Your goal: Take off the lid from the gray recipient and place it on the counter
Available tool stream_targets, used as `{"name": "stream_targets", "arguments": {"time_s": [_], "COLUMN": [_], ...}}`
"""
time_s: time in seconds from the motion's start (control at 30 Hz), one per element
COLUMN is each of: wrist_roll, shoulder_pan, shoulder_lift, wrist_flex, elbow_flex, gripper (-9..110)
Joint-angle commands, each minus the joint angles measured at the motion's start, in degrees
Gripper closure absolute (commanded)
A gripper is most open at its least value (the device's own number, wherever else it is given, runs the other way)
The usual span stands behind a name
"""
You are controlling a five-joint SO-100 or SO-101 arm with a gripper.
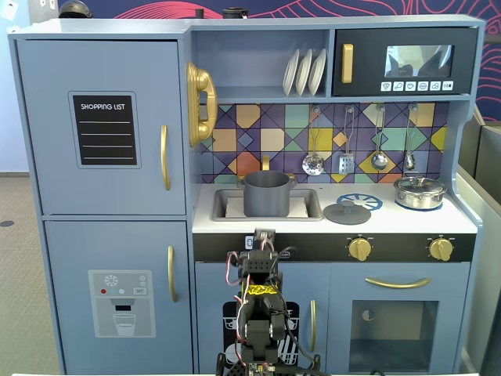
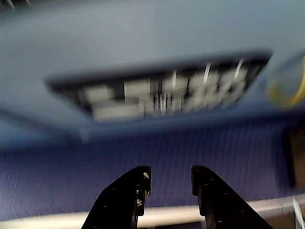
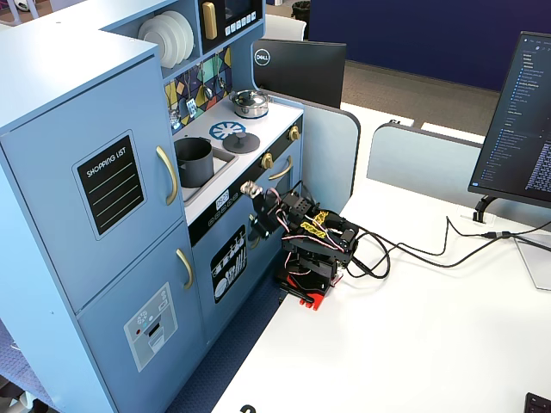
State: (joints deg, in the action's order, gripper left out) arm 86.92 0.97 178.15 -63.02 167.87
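dark gray lid (image 1: pixel 347 211) lies on the white surface (image 1: pixel 391 218) beside the open pot (image 1: pixel 266 193). i judge it light, stiff; grip the knob. end effector (image 2: pixel 169 180) apart, empty.

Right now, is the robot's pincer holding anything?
No. The pincer is open with nothing between its fingers. The lid lies on the counter, beside the gray pot.
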Motion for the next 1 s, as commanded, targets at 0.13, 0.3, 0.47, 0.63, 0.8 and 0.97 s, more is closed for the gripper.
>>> {"name": "stream_targets", "arguments": {"time_s": [0.13, 0.3, 0.47, 0.63, 0.8, 0.97], "wrist_roll": [-1.8, 0.2, -0.4, -0.4, -0.4, -0.4], "shoulder_pan": [2.9, 3.6, 2.7, 2.4, 2.4, 2.4], "shoulder_lift": [1.5, 3.9, 3.9, 3.9, 3.9, 3.9], "wrist_flex": [-10.5, -23.0, -24.5, -24.6, -24.6, -24.6], "elbow_flex": [4.0, 4.1, 4.1, 4.1, 4.1, 4.1], "gripper": [101, 101, 99, 98, 97, 96]}}
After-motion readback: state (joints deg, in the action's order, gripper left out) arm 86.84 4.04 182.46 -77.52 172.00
